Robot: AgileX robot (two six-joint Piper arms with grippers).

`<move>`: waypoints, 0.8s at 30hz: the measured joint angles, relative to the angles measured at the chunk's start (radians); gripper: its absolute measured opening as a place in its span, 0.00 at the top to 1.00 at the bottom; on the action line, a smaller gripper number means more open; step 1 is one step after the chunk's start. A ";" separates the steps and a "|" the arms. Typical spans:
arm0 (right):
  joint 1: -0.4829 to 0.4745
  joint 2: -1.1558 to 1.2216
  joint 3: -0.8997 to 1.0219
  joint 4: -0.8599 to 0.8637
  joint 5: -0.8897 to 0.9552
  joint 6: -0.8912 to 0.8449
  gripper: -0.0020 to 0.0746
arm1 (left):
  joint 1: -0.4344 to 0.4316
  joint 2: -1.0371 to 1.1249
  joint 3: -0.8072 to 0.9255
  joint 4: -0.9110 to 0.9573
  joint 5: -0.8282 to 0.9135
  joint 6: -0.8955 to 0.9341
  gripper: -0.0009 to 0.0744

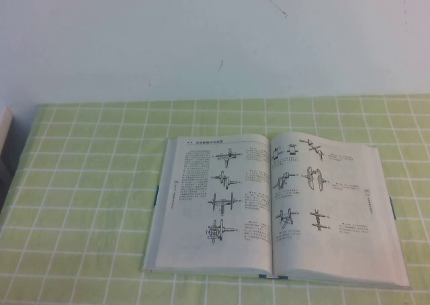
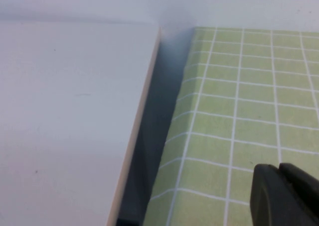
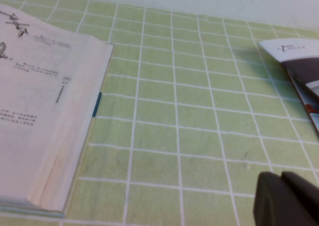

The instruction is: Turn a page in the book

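Book is lying open and flat on the green cloth. No page is lifting yet. Left gripper and right gripper are waiting off to each side, both looking closed. Next, one needs to reach a page edge.

Even, soft, bright light; faint shadows; all views slightly hazy and blurred.

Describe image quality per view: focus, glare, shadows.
High view: soft, the book has unreadable text, even light. Left wrist view: blurred left gripper, dark shadow beside the white board. Right wrist view: right gripper blurred, the tablecloth sharper.
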 joint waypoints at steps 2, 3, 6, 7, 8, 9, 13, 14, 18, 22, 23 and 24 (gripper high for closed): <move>0.000 0.000 0.000 0.000 0.000 0.000 0.98 | 0.032 -0.002 0.000 -0.021 0.002 0.031 0.99; 0.000 -0.002 0.000 0.000 0.000 0.000 0.98 | 0.044 -0.002 0.000 -0.026 0.002 0.039 0.99; 0.000 -0.002 0.000 0.000 0.000 0.001 0.98 | 0.056 -0.002 0.000 -0.039 0.002 0.050 0.99; 0.000 -0.002 0.000 0.000 0.000 0.001 0.98 | 0.056 -0.002 0.000 -0.042 0.002 0.050 0.99; 0.000 -0.002 0.000 0.000 0.000 0.001 0.98 | 0.056 -0.002 0.000 -0.042 0.002 0.050 0.99; 0.000 -0.002 0.000 0.000 0.000 0.001 0.98 | 0.056 -0.002 0.000 -0.042 0.002 0.050 0.99; 0.000 -0.002 0.000 0.000 0.000 0.001 0.98 | 0.056 -0.002 0.000 -0.043 0.002 0.056 0.99; 0.000 -0.002 0.000 0.000 0.000 0.001 0.98 | 0.056 -0.002 0.000 -0.045 0.004 0.056 0.99; 0.000 -0.002 0.000 0.000 0.000 0.001 0.98 | 0.056 -0.002 0.000 -0.045 0.004 0.056 0.99; 0.000 -0.002 0.000 0.000 0.000 0.001 0.98 | 0.056 -0.002 0.000 -0.045 0.004 0.057 0.99; 0.000 -0.002 0.000 0.000 0.000 0.001 0.98 | 0.056 -0.002 0.000 -0.045 0.004 0.057 0.99; 0.000 -0.002 0.000 0.000 0.000 0.001 0.98 | 0.056 -0.002 0.000 -0.045 0.004 0.057 0.99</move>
